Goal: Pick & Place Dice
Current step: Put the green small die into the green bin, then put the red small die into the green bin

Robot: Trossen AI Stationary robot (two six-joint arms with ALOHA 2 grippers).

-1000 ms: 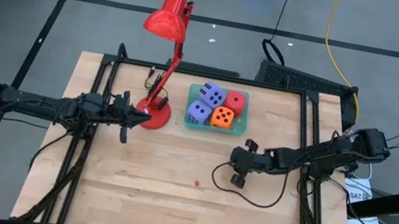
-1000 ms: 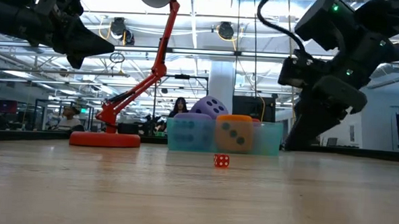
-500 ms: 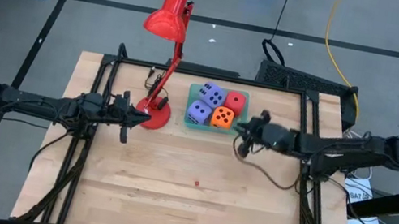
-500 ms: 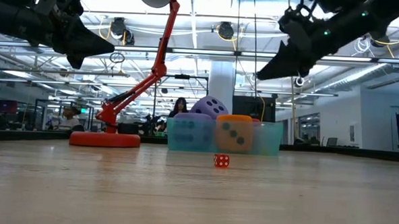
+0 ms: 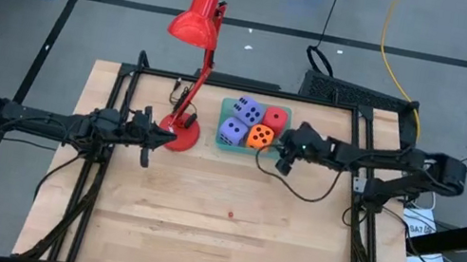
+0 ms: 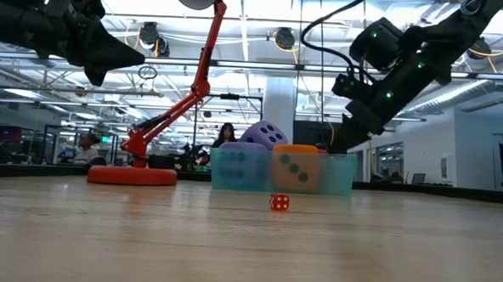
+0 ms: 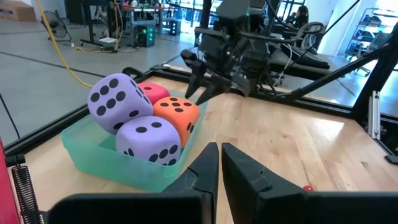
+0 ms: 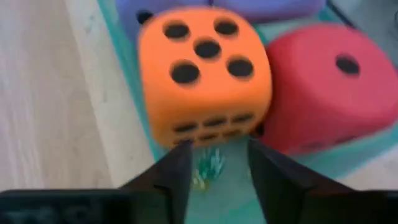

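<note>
Four big dice sit in a green tray (image 5: 249, 151) at the table's far middle: two purple (image 5: 248, 112) (image 5: 232, 131), one orange (image 5: 259, 137), one red (image 5: 276, 119). My right gripper (image 5: 280, 162) hovers open just off the tray's near right corner, slanting down at the orange die (image 8: 205, 68), which lies just ahead of its fingers (image 8: 180, 174). It touches nothing. A tiny red die (image 5: 230, 214) lies on the bare wood nearer the front. My left gripper (image 5: 151, 139) waits shut, above the table by the lamp base.
A red desk lamp (image 5: 183, 132) stands on its round base left of the tray, its arm leaning toward the far edge. Black frame rails run along the table's left and right sides. A cable loops under my right arm. Bare wood spreads across the near half.
My right gripper has swung from the table's right middle toward the far edge and risen, and now hangs beside the tray's near right corner, pointing less steeply down. The dice and my left arm have stayed put.
</note>
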